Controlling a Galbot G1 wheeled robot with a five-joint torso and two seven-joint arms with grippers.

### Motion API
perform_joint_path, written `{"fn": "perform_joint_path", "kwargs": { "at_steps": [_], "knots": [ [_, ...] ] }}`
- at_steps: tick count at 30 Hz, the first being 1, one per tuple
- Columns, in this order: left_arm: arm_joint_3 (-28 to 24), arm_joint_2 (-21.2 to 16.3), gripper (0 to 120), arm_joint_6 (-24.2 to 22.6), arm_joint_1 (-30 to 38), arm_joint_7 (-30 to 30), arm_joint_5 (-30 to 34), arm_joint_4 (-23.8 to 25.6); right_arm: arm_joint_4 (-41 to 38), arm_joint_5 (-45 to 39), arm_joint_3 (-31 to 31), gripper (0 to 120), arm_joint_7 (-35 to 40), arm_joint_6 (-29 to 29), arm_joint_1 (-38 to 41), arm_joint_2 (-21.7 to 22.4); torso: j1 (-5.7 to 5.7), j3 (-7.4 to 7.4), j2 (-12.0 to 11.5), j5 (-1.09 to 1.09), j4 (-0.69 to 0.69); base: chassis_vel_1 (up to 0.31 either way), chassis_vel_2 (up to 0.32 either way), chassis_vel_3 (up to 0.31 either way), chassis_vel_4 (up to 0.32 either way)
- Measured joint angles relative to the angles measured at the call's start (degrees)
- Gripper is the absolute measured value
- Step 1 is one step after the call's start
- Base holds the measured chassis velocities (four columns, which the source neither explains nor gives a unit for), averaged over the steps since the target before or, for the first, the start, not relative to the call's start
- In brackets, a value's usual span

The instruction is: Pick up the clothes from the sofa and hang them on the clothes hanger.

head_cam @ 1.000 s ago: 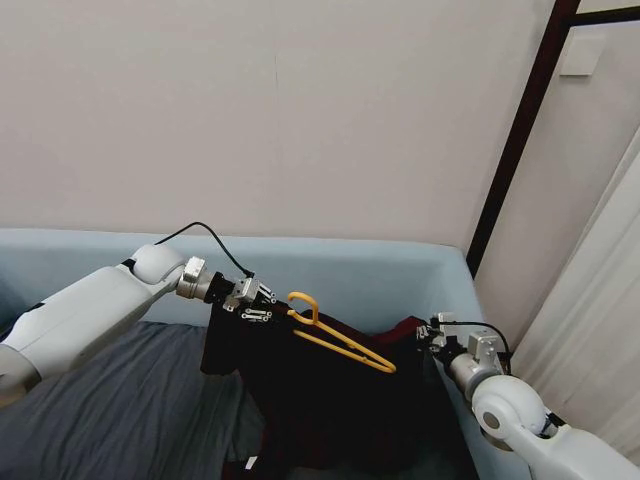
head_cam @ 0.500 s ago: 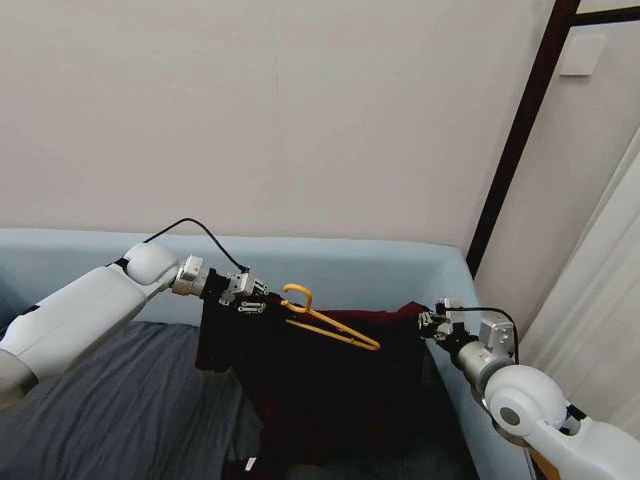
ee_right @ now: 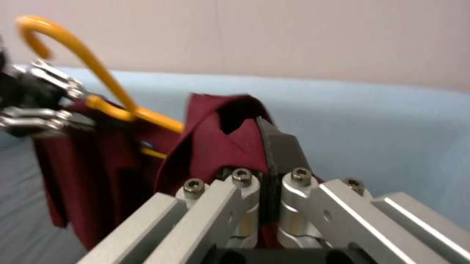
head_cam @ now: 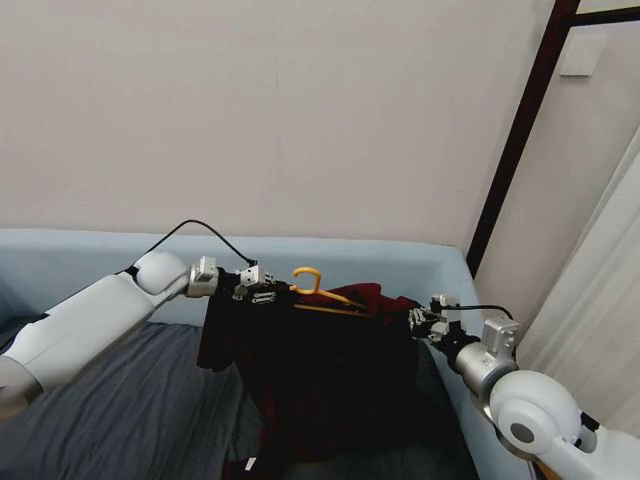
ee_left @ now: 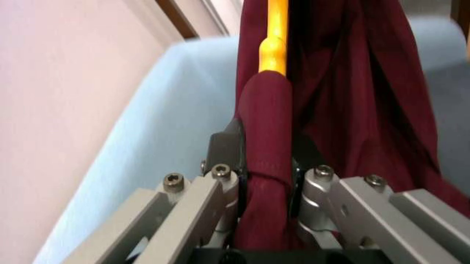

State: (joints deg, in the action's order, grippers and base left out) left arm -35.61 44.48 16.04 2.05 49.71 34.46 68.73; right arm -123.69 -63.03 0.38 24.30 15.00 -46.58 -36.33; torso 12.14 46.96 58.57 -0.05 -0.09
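Maroon shirt hung over the sofa, outstretched left hand and right hand each pinching its fabric.

- Sofa: pale blue, with padded back and right arm; its seat is covered in dark grey fabric.
- Wall: plain off-white, set directly behind the sofa; a faint vertical seam is seen above the sofa's back.
- Frame post: dark, risen from behind the sofa's right end.
- Plate: small, white and square, mounted high above the sofa's right end.
- Panel: white, placed to the right of the sofa.
- Light: soft and evenly spread.
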Motion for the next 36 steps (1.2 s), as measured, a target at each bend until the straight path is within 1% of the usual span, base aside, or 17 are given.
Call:
{"fn": "perform_joint_path", "kwargs": {
  "at_steps": [5, 6, 8, 9, 12, 14, 15, 18, 19, 23, 24, 26, 28, 32, 33, 36],
  "knots": [
    [-1.95, 0.46, 11, 0.47, 1.44, -3.23, 5.09, 1.95, -2.98, -0.66, -1.16, 0, 0.39, 0.25, 5.47, 1.54, 0.00, 0.00, 0.00, 0.00, 0.01, 0.000, 0.000, 0.000, 0.000],
    [-3.23, 0.30, 11, 0.54, 2.70, -3.62, 6.84, 2.39, -3.53, -0.66, -1.14, 0, 0.39, 0.29, 6.97, 1.79, 0.00, 0.00, 0.00, 0.00, 0.01, 0.000, 0.000, 0.000, 0.000],
    [-6.59, -0.40, 11, 0.25, 7.56, -3.29, 11.11, 2.76, -5.73, -0.13, -1.09, 0, -0.14, 0.27, 8.23, 3.35, 0.00, 0.00, 0.00, 0.01, 0.02, 0.000, 0.000, 0.000, 0.000],
    [-6.59, -0.40, 11, 0.25, 7.56, -3.29, 11.11, 2.76, -5.73, -0.13, -1.09, 0, -0.14, 0.27, 8.23, 3.35, 0.00, 0.00, 0.00, 0.01, 0.02, 0.000, 0.000, 0.000, 0.000],
    [-10.52, -1.03, 11, -0.77, 13.31, -1.01, 16.82, 2.45, -8.34, 3.21, -0.77, 0, -1.87, -0.50, 6.02, 5.20, 0.00, 0.00, 0.00, 0.01, 0.00, 0.000, 0.000, 0.000, 0.000],
    [-12.35, -1.04, 11, -1.13, 16.61, 0.94, 19.26, 1.28, -9.74, 5.36, -0.47, 0, -2.75, -0.90, 4.12, 6.02, 0.00, 0.00, 0.00, 0.01, 0.00, 0.000, 0.000, 0.000, 0.000],
    [-12.35, -1.04, 11, -1.13, 16.61, 0.94, 19.26, 1.28, -9.74, 5.36, -0.47, 0, -2.75, -0.90, 4.12, 6.02, 0.00, 0.00, 0.00, 0.01, 0.00, 0.000, 0.000, 0.000, 0.000],
    [-14.89, -0.82, 11, -1.77, 20.86, 2.87, 22.88, -0.19, -11.67, 7.70, -0.47, 0, -3.72, -1.31, 2.70, 7.40, 0.00, 0.00, 0.01, 0.01, 0.02, 0.000, 0.000, 0.000, 0.000],
    [-14.89, -0.82, 11, -1.77, 20.86, 2.87, 22.88, -0.19, -11.67, 7.70, -0.47, 0, -3.72, -1.31, 2.70, 7.40, 0.00, 0.00, 0.01, 0.01, 0.02, 0.000, 0.000, 0.000, 0.000],
    [-18.26, 0.54, 11, -2.93, 26.37, 4.41, 28.42, -2.07, -11.72, 10.07, -1.74, 0, -5.39, -2.17, 5.45, 10.02, 0.00, 0.00, 0.01, 0.01, 0.01, 0.000, 0.000, 0.000, 0.000],
    [-18.26, 0.54, 11, -2.93, 26.37, 4.41, 28.42, -2.07, -11.72, 10.07, -1.74, 0, -5.39, -2.17, 5.45, 10.02, 0.00, 0.00, 0.01, 0.01, 0.01, 0.000, 0.000, 0.000, 0.000],
    [-19.89, 1.37, 11, -3.65, 29.53, 5.52, 32.18, -3.11, -11.69, 10.25, -1.91, 0, -5.70, -2.31, 6.32, 10.88, 0.01, 0.00, 0.00, -0.01, 0.00, 0.000, 0.000, 0.000, 0.000],
    [-21.31, 1.90, 11, -4.57, 32.31, 6.88, 34.92, -3.87, -11.69, 11.45, -1.96, 0, -6.25, -2.50, 5.95, 11.27, 0.00, -0.01, 0.01, 0.02, 0.01, 0.000, 0.000, 0.000, 0.000],
    [-23.39, 2.57, 11, -5.41, 35.05, 8.34, 36.41, -5.06, -10.84, 14.75, -2.17, 0, -7.44, -3.12, 4.84, 11.09, 0.00, 0.00, 0.01, 0.00, 0.00, 0.000, 0.000, 0.000, 0.000],
    [-24.60, 2.96, 11, -5.85, 36.26, 9.13, 37.30, -5.61, -9.61, 16.59, -2.51, 0, -8.14, -3.45, 4.83, 10.56, 0.00, -0.01, 0.01, 0.01, 0.01, 0.000, 0.000, 0.000, 0.000],
    [-25.98, 3.58, 11, -6.39, 37.66, 10.35, 38.10, -6.27, -7.33, 17.87, -3.67, 0, -8.60, -3.74, 6.74, 9.65, 0.00, 0.00, 0.00, 0.02, 0.01, 0.000, 0.000, 0.000, 0.000]
  ]
}}
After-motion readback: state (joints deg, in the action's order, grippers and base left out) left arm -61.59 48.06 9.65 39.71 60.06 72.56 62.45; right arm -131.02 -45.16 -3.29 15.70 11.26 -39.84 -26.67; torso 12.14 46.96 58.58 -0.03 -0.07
